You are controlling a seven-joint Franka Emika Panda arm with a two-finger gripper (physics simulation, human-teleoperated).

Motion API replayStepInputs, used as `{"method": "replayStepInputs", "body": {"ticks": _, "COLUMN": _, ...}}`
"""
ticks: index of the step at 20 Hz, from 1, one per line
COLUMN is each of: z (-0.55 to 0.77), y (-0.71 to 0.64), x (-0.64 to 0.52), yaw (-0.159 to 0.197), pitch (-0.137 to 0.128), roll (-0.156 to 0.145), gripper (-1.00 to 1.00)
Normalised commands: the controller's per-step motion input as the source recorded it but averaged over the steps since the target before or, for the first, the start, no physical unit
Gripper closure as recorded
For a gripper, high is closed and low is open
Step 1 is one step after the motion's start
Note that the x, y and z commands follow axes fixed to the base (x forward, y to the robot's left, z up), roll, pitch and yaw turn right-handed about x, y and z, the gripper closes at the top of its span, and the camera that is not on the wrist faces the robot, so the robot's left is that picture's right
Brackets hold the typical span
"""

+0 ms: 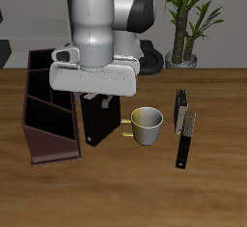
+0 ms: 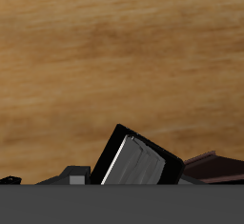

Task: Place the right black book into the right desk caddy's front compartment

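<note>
right black book (image 1: 97,127) upright beside right desk caddy (image 1: 43,125), outside its compartments

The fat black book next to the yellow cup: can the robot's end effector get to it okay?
Yes. The end effector already hangs right over the right black book, which stands upright between the right desk caddy and the mug. Nothing covers its top. Whether the fingers already grip it cannot be told.
</note>
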Motion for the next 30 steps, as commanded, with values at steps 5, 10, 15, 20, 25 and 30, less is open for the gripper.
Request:
{"method": "replayStepInputs", "body": {"ticks": 5, "z": 0.49, "y": 0.26, "x": -0.58, "yaw": 0.077, "pitch": -0.020, "roll": 0.038, "gripper": 1.00}}
{"method": "replayStepInputs", "body": {"ticks": 10, "z": 0.38, "y": 0.17, "x": -0.55, "yaw": 0.079, "pitch": -0.011, "roll": 0.008, "gripper": 1.00}}
{"method": "replayStepInputs", "body": {"ticks": 15, "z": 0.26, "y": 0.11, "x": -0.51, "yaw": 0.070, "pitch": -0.003, "roll": -0.026, "gripper": 1.00}}
{"method": "replayStepInputs", "body": {"ticks": 20, "z": 0.18, "y": 0.21, "x": -0.65, "yaw": 0.091, "pitch": -0.021, "roll": -0.003, "gripper": 1.00}}
{"method": "replayStepInputs", "body": {"ticks": 25, "z": 0.05, "y": 0.06, "x": -0.40, "yaw": 0.091, "pitch": -0.003, "roll": -0.024, "gripper": 1.00}}
{"method": "replayStepInputs", "body": {"ticks": 30, "z": -0.04, "y": -0.07, "x": -0.45, "yaw": 0.112, "pitch": 0.024, "roll": -0.060, "gripper": 1.00}}
